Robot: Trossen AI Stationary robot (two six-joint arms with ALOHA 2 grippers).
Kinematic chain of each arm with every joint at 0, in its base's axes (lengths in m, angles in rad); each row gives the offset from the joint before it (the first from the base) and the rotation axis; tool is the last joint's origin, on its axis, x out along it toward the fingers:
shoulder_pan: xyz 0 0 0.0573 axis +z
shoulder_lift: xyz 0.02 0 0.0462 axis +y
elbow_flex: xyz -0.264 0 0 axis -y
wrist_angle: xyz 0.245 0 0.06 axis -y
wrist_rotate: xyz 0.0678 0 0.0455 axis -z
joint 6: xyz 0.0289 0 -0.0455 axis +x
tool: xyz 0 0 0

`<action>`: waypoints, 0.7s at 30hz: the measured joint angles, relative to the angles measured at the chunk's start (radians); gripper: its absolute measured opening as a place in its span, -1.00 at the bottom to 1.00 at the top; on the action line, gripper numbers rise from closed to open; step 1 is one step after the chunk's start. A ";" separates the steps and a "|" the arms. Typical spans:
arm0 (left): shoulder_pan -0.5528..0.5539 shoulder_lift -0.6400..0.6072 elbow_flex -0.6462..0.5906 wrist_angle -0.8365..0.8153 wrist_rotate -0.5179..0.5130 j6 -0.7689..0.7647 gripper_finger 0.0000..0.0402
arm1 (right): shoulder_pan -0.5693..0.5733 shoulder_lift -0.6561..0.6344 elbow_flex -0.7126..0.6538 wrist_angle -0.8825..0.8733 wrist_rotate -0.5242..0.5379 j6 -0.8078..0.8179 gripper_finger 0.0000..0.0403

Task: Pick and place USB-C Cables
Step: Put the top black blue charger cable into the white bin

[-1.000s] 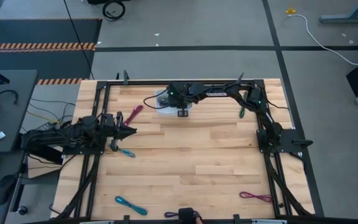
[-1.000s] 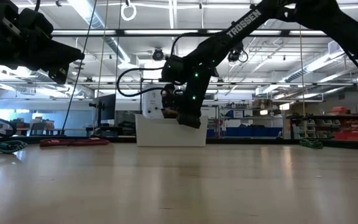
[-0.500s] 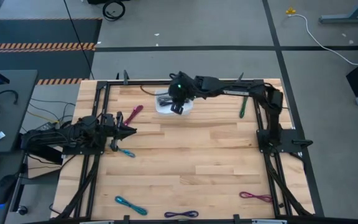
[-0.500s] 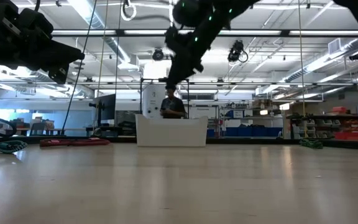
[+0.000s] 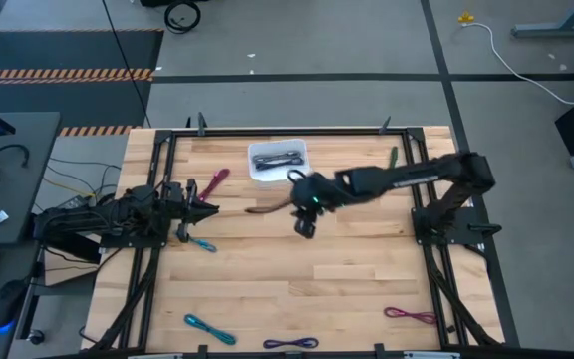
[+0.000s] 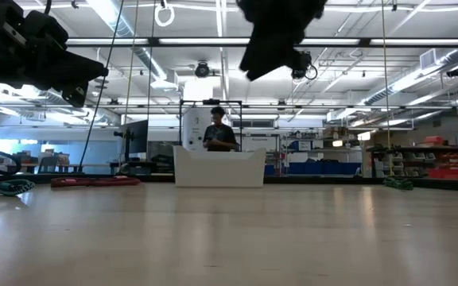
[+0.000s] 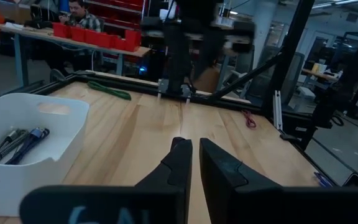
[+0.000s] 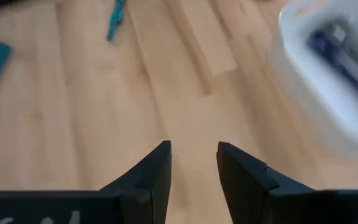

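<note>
A white bin (image 5: 277, 162) stands at the far middle of the table with grey and dark cables (image 7: 17, 143) lying in it. My right gripper (image 5: 305, 227) hangs open and empty above the table's middle, nearer than the bin; its wrist view (image 8: 193, 158) shows bare wood between the fingers. My left gripper (image 5: 210, 209) waits shut at the table's left. Loose on the wood lie a magenta cable (image 5: 214, 180), a teal cable (image 5: 203, 244), a green cable (image 5: 391, 160), another teal cable (image 5: 210, 329), a purple cable (image 5: 290, 343) and another magenta cable (image 5: 410, 315).
A black frame (image 5: 422, 135) runs around the table's edges. The middle of the wooden top (image 5: 307, 279) is bare. In the low view a person (image 6: 217, 135) stands in the room behind the bin (image 6: 219, 167), and my right gripper (image 6: 281, 32) is high above the table.
My right gripper has risen from the white bin and swung toward the table's near edge, out over the table's middle. The bin has stayed in place, with cables now showing inside it.
</note>
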 joint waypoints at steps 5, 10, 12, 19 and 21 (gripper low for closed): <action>0.000 0.000 0.000 0.041 0.000 -0.008 -0.84 | 0.132 -0.105 -0.076 -0.013 0.080 0.299 -0.33; 0.000 0.000 0.000 0.236 -0.004 -0.306 -0.84 | 0.250 -0.173 -0.089 -0.075 0.161 0.522 -0.33; 0.000 0.000 0.000 0.349 -0.038 -0.427 -0.83 | 0.289 -0.184 -0.090 -0.116 0.207 0.567 -0.33; 0.001 -0.001 0.000 0.687 -0.240 -0.534 -0.84 | 0.347 -0.193 -0.090 -0.253 0.360 0.629 -0.33; 0.001 0.000 0.000 0.751 -0.304 -0.597 -0.86 | 0.346 -0.194 -0.090 -0.265 0.371 0.598 -0.33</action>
